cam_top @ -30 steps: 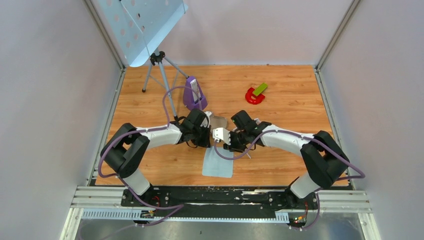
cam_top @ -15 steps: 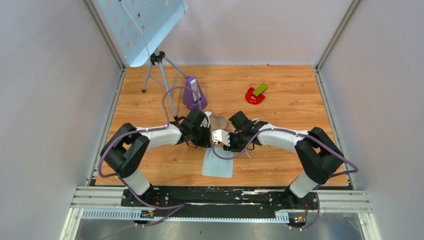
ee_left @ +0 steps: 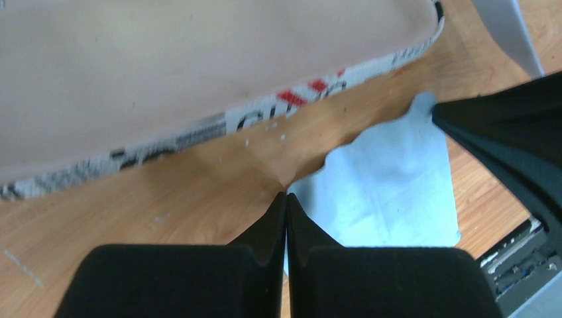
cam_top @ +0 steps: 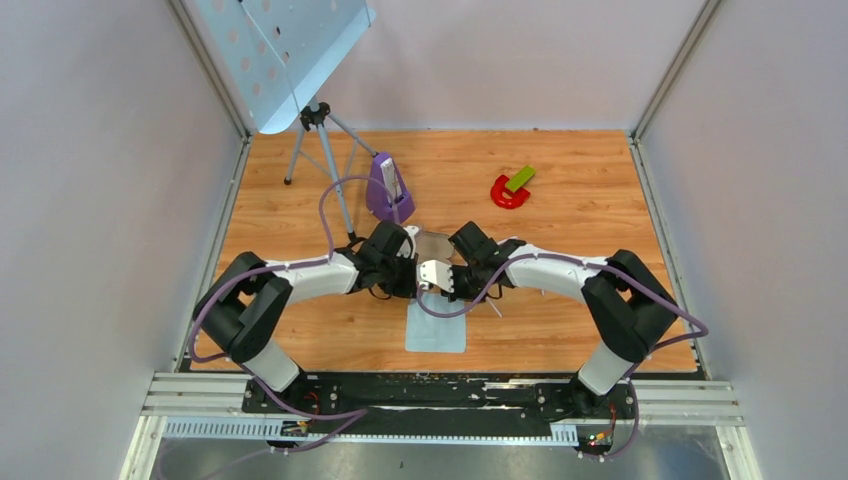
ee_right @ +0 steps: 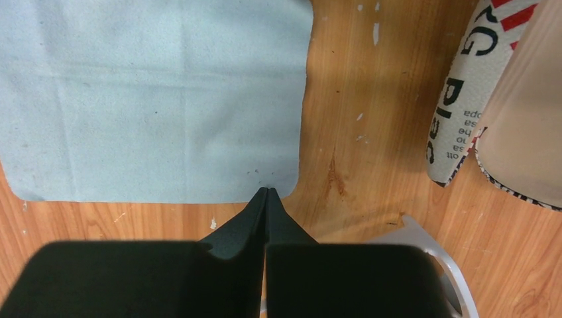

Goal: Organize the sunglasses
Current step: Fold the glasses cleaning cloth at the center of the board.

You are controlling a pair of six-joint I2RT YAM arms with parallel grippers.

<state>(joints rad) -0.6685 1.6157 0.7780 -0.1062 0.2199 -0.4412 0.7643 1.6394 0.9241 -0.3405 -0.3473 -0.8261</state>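
From above: both arms crowd in on the near side of the case (cam_top: 433,243), and here's the shift. Compared with a second ago, the right elbow sits further in and the right tool (cam_top: 455,285) is nudged closer to the case, while the left tool (cam_top: 410,282) drifts slightly off. The sunglasses lie on the tabletop, under and beside the right tool. The cloth (cam_top: 436,330) lies flat on the tabletop (cam_top: 580,240), on the near side of the case, unmoved.

Left wrist: fingertips (ee_left: 278,212) are pinched tight together with nothing between them, over the cloth's edge. The case gapes open just beyond, its pale lining bare.

Right wrist: fingertips (ee_right: 257,212) are also pressed together, nothing showing between them. A pale band (ee_right: 434,265) pokes out beside this tool, on the case side. Whether it's clamped lower down, I can't tell.

So the sunglasses are to the right of the case but not in it. My read is that both tools are working on the cloth, and slipping the sunglasses inside isn't done yet.
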